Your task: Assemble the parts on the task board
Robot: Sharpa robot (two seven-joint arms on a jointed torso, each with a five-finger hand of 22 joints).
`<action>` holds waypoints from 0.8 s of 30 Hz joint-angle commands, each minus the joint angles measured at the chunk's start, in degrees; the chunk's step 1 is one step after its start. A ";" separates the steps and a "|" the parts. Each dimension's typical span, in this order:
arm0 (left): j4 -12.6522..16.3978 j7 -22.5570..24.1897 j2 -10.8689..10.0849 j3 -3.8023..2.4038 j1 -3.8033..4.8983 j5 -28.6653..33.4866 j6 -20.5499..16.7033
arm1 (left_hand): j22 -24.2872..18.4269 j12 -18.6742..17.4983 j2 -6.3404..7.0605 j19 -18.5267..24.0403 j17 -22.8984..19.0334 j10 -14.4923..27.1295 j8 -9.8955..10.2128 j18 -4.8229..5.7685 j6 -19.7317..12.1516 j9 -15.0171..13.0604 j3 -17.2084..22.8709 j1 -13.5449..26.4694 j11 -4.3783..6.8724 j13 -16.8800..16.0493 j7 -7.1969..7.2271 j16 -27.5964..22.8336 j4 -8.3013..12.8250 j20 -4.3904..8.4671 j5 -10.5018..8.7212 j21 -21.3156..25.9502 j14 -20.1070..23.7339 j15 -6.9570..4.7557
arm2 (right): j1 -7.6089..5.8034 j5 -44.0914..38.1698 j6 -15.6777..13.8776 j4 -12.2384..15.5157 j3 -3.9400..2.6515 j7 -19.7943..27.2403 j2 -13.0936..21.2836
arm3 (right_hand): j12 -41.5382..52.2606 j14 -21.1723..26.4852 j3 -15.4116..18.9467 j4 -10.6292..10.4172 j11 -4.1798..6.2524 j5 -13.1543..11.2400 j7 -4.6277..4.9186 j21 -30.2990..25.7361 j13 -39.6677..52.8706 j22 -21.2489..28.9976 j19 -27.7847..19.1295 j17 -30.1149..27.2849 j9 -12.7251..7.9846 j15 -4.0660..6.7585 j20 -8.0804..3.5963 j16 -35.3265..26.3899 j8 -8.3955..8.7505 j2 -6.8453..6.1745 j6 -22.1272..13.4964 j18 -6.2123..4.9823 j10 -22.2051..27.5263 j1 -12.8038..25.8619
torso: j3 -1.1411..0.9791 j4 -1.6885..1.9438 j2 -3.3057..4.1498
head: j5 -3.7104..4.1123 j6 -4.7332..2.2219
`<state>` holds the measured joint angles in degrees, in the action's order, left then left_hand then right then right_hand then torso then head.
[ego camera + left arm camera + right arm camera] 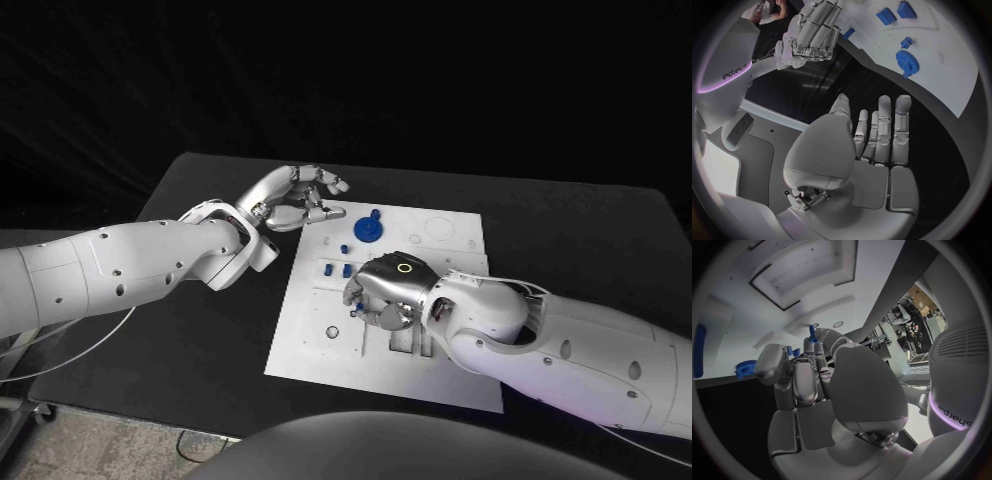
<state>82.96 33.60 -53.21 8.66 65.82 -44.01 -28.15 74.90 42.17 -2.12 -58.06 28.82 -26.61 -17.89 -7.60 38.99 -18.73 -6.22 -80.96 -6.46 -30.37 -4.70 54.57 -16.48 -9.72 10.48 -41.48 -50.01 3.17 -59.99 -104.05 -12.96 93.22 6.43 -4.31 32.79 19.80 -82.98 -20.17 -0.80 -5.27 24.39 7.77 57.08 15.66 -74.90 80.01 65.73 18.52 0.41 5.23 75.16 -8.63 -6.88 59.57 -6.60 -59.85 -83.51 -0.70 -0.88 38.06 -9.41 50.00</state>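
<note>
The white task board [454,375] lies in the middle of the black table. A blue gear [371,228] sits near its far edge, also visible as the gear [907,60] and the gear [745,369]. Small blue parts [336,268] lie left of my right hand [387,295], which hovers low over the board's middle. Its curled fingertips [807,365] pinch a small blue peg [811,332]. My left hand [296,200] hangs above the board's far left corner. Its fingers [882,130] are stretched out and hold nothing.
A rectangular recess [804,270] and small round holes [333,331] mark the board. Two blue blocks [895,13] lie on the board nearer than the gear. Black table [188,330] surrounds the board on all sides.
</note>
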 commanded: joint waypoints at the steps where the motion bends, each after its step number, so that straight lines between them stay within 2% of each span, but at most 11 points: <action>1: 0.00 -0.16 0.20 -0.01 -0.08 0.32 0.51 | 2.53 0.20 -0.48 0.11 -0.11 0.17 -0.23 -1.10 -0.47 0.10 -0.36 -0.31 -0.38 0.09 -0.09 -0.11 0.04 0.05 0.30 0.14 0.14 0.28 | 0.08 -0.31 0.58 -0.08 -0.02 0.04 -0.20 | 0.21 0.36 0.00 0.44 1.33 0.34 0.01 -0.31 0.08 -7.36 -0.36 -0.05 0.06 0.12 0.02 -0.30 0.26 0.01 -0.38 0.67 -1.71 -0.46 | -0.01 0.03 -0.01 | -0.14 0.00; 9: 0.28 -0.40 0.24 0.00 -0.13 0.32 0.27 | 2.68 0.39 -0.57 -0.08 -0.17 0.18 -0.44 -1.10 -0.48 0.36 -0.51 -1.15 -0.31 0.33 -0.32 0.02 0.15 0.04 0.65 0.17 0.09 0.27 | 0.18 -0.29 0.20 -1.20 -0.02 -0.08 -1.01 | 0.26 0.45 0.00 0.45 1.34 0.25 0.03 -0.39 0.11 -7.33 -0.46 -0.04 0.06 0.12 0.02 -0.32 0.33 0.06 -0.38 0.65 -1.82 -0.45 | 0.06 0.09 0.03 | 0.41 0.00; 14: 0.27 -0.49 0.28 0.00 -0.13 0.32 0.37 | 2.69 0.43 -0.58 -0.07 -0.18 0.17 -0.48 -1.11 -0.49 0.41 -0.55 -1.28 -0.29 0.37 -0.38 0.05 0.15 0.04 0.76 0.25 0.08 0.26 | 0.30 -0.27 0.18 -1.51 -0.02 -0.12 -1.34 | 0.28 0.49 0.01 0.45 1.35 0.16 0.02 -0.48 0.12 -7.30 -0.53 -0.10 0.06 0.12 0.03 -0.36 0.35 0.08 -0.36 0.63 -1.86 -0.45 | -0.05 0.02 0.05 | 0.16 0.00; 24: 0.04 -0.59 0.34 0.00 -0.14 0.32 0.50 | 2.75 0.50 -0.64 -0.16 -0.20 0.16 -0.56 -1.11 -0.47 0.49 -0.60 -1.49 -0.25 0.44 -0.49 0.09 0.15 0.05 0.93 0.22 0.07 0.24 | 0.47 0.13 0.53 -1.20 -0.02 -0.27 -1.31 | 0.34 0.54 0.03 0.46 1.37 0.01 0.01 -0.46 0.15 -7.30 -0.57 -0.13 0.08 0.13 0.03 -0.38 0.37 0.12 -0.31 0.63 -1.96 -0.44 | -0.01 -0.02 0.05 | -0.03 0.00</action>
<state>82.96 32.90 -53.01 8.68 65.72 -43.98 -28.15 74.94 42.40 -2.78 -58.06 28.71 -26.61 -18.10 -7.59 38.79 -18.29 -6.38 -82.10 -6.46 -29.97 -4.90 54.57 -16.32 -9.72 11.15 -41.48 -50.01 3.17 -59.70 -103.88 -13.25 92.01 6.29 -4.34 31.44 19.96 -82.78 -20.17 -0.80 -5.27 24.15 7.77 56.87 15.72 -74.94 79.81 65.68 18.51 0.62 5.43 75.16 -8.63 -6.80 59.57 -6.60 -59.85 -83.58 -0.70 -0.87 38.12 -9.39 50.00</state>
